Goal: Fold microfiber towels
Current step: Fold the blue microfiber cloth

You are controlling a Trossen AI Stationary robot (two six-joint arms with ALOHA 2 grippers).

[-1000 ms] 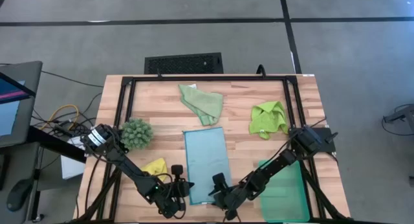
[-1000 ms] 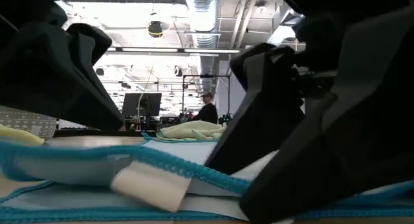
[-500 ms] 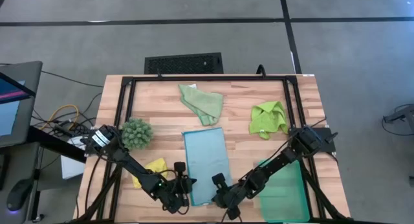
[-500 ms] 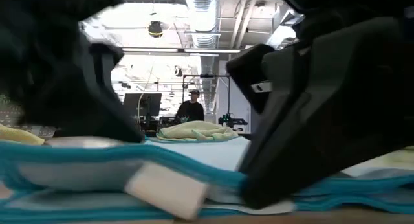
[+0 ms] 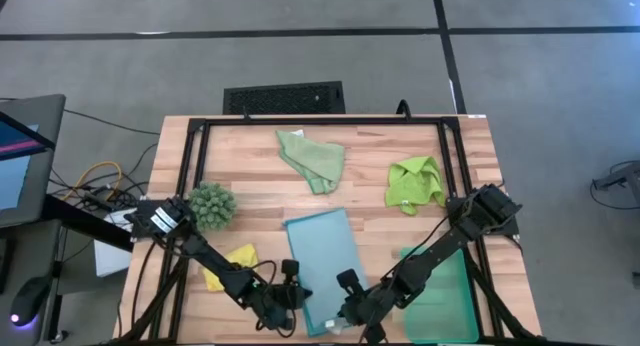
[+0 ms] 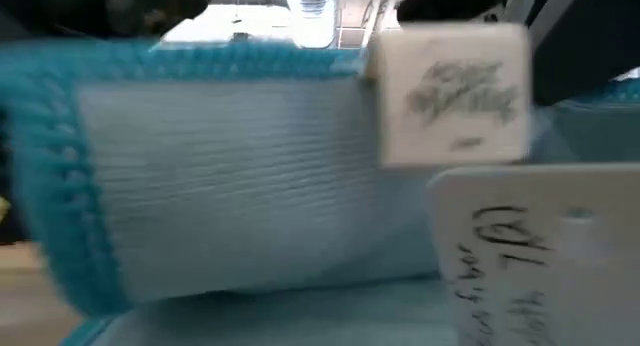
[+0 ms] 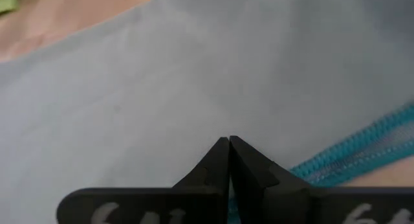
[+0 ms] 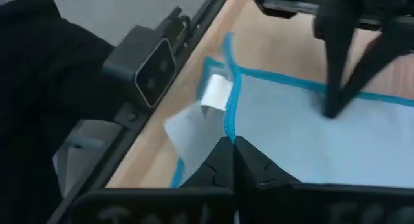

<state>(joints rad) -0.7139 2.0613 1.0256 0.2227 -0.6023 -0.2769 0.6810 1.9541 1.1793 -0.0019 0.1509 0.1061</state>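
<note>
The light blue towel (image 5: 325, 254) lies spread at the table's middle, its near edge raised. My right gripper (image 5: 340, 314) is shut on that near edge. My left gripper (image 5: 297, 290) is shut, its tips down on the towel's near left part. In the low view the raised edge (image 6: 200, 176) and its white labels (image 6: 450, 91) fill the picture. The pale sage towel (image 5: 312, 158) lies crumpled at the far middle. The lime towel (image 5: 415, 181) sits at the far right. The yellow towel (image 5: 230, 264) lies by my left arm. My left gripper presses its shut fingertips (image 8: 331, 107) on the light blue towel's flat top (image 7: 226, 114), a little in from the turquoise hem (image 7: 352, 158), slanting down from the near left. My right gripper pinches the towel's turquoise hem (image 8: 228, 123) at the near edge, beside the white labels (image 8: 217, 93), slanting down from the right. The edge is lifted off the wood; the rest lies flat.
A dark green spiky clump (image 5: 212, 204) sits at the left. A teal tray (image 5: 445, 291) lies under my right arm at the near right. A black frame (image 5: 320, 121) runs along the table's edges. Bare wood shows between the towels.
My right gripper has shut on the blue towel's near edge and risen, lifting that edge with its labels up before the low camera. The towel's near end has swung toward the right. My left gripper has sunk onto the towel.
</note>
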